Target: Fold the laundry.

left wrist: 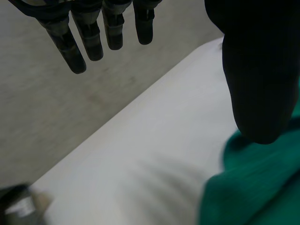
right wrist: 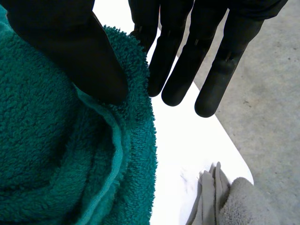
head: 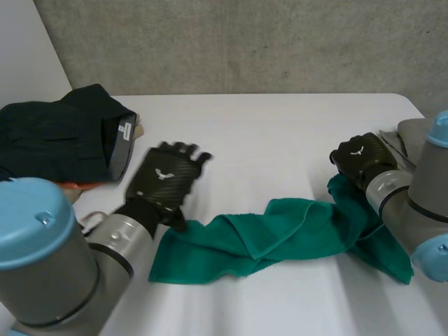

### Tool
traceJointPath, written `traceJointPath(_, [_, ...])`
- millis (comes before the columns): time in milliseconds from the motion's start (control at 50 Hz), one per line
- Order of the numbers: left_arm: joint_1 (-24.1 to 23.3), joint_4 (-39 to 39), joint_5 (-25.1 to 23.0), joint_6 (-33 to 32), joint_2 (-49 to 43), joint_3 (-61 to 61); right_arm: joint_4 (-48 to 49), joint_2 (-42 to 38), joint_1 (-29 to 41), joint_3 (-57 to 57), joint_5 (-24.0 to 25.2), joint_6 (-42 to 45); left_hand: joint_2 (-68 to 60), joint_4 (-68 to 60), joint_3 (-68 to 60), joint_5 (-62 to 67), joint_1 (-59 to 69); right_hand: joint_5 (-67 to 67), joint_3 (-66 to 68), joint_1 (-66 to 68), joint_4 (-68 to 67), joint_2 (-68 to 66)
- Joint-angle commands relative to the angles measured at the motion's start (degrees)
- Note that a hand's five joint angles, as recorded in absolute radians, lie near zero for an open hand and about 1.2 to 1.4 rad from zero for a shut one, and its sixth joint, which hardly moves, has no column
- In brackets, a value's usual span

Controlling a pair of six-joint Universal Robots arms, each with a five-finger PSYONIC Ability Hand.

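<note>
While the teal-green terry towel (head: 280, 231) lies bunched in a long rope across the near-middle of the white table (head: 280, 126), nothing is folded yet. Step in hand looks like grab-and-spread, i.e. getting the cloth flat before any fold.

The black right hand (head: 360, 157) is at the towel's end nr the table's right edge. Its thumb presses the hem against the nearest finger in a pinch, w/ the other fingers straight past the hem. The black left hand (head: 164, 182) hovers at the towel's other end, toward the table's left edge. Its fingers are straight, thumb tip just over the cloth, holding nothing.

Next move prob. calls for the left hand to drop, find a corner in that crumpled end & pinch it. Both hands would then pull apart to stretch the cloth flat. The hard bit is telling a corner from a fold w/ this much bunching.

Labels: each hand's back carries a small white winged logo, no letters. The dark navy folded garment (head: 56, 136) at the far-left corner shows a white tag (head: 126, 131), print too small to read. A grey cloth (head: 413, 136) sits at the right edge, no marking visible.
</note>
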State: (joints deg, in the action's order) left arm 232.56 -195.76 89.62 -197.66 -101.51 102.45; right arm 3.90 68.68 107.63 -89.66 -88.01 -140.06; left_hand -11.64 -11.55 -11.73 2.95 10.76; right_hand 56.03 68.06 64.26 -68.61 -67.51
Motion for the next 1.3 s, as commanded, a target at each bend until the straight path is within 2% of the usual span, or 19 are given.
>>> traceJointPath(20, [-6.68, 2.04, -3.57, 0.17, -6.49, -4.70, 0.15, 1.28, -0.40, -0.78, 0.03, -0.04, 1.64, 1.55, 1.73, -2.95, -0.76, 13.97, 11.94, 15.74, -11.39, -12.49])
traceJointPath(220, [-9.05, 7.76, -3.13, -0.10, -16.95, -12.96, 0.59, 1.37, -1.45, -2.44, 0.30, -0.04, 1.64, 1.55, 1.73, -2.95, -0.76, 13.97, 11.94, 15.74, -11.39, -12.49])
traceJointPath(560, [-9.67, 7.67, -6.21, 2.98, -24.17, -19.03, 3.22, 0.93, -4.18, -5.61, 2.23, 0.13, -17.06, -17.15, -16.97, 15.75, 17.94, 13.97, 11.94, 15.74, -11.39, -12.49])
traceJointPath(640, [-9.58, 7.85, -6.47, 3.50, -24.52, -20.18, 3.22, 0.76, -4.44, -5.61, 2.49, 0.13, -27.63, -27.73, -27.54, 26.33, 28.51, 13.97, 11.94, 15.74, -11.39, -12.49])
traceJointPath(700, [-9.49, 7.94, -6.21, 5.34, -24.70, -21.76, 3.22, 0.76, -4.53, -5.61, 2.58, 0.13, -59.67, -59.76, -59.58, 58.36, 60.55, 13.97, 11.94, 15.74, -11.39, -12.49])
traceJointPath(720, [-9.49, 7.94, -6.12, 5.79, -24.70, -22.20, 3.22, 0.76, -4.53, -5.52, 2.58, 0.22, -66.13, -66.22, -66.03, 64.82, 67.00, 13.97, 11.94, 15.74, -11.39, -12.49])
traceJointPath(780, [-8.97, 8.37, -5.60, 7.02, -24.00, -23.52, 3.14, 0.93, -4.62, -5.44, 2.50, 0.22, -68.36, -68.45, -68.27, 67.05, 69.24, 13.97, 11.94, 15.74, -11.39, -12.49])
traceJointPath(880, [-6.25, 12.59, -2.52, 8.60, -17.06, -24.66, 1.47, 2.95, -5.50, -3.77, 2.58, 0.92, -68.36, -68.45, -68.27, 67.05, 69.24, 13.97, 11.94, 15.74, -11.39, -12.49])
traceJointPath(960, [-2.21, 16.80, -0.67, 8.60, -10.73, -24.57, -3.00, 6.11, -5.85, -1.13, 3.55, 1.36, -68.36, -68.45, -68.27, 67.05, 69.24, 13.97, 11.94, 15.74, -11.39, -12.49])
traceJointPath(1020, [1.57, 20.23, -0.32, 7.64, -6.95, -24.57, -8.80, 9.36, -5.68, 1.15, 6.70, 1.98, -68.36, -68.45, -68.27, 67.05, 69.24, 13.97, 11.94, 15.74, -11.39, -12.49])
traceJointPath(1060, [4.03, 22.78, -0.50, 5.80, -5.54, -24.31, -15.03, 10.95, -5.85, 2.73, 10.57, 3.90, -68.36, -68.45, -68.27, 67.05, 69.24, 13.97, 11.94, 15.74, -11.39, -12.49])
traceJointPath(1120, [6.23, 26.65, -1.02, 2.20, -5.71, -24.40, -24.96, 10.69, -6.03, 3.88, 14.18, 9.08, -68.36, -68.45, -68.27, 67.05, 69.24, 13.97, 11.94, 15.74, -11.39, -12.49])
traceJointPath(1180, [7.47, 29.38, -0.94, -0.36, -8.34, -24.57, -32.43, 8.50, -6.12, 5.63, 15.32, 16.09, -68.36, -68.45, -68.27, 67.05, 69.24, 13.97, 11.94, 15.74, -11.39, -12.49])
traceJointPath(1220, [8.08, 29.47, -0.76, -0.97, -10.36, -24.92, -32.73, 7.00, -5.59, 6.95, 14.63, 18.49, -68.36, -68.45, -68.27, 67.05, 69.24, 13.97, 11.94, 15.74, -11.39, -12.49])
traceJointPath(1300, [9.23, 25.79, 0.03, -0.54, -15.46, -27.73, -26.15, 2.43, -2.87, 11.52, 10.85, 15.96, -68.36, -68.45, -68.27, 67.05, 69.24, 13.97, 11.94, 15.74, -11.39, -12.49])
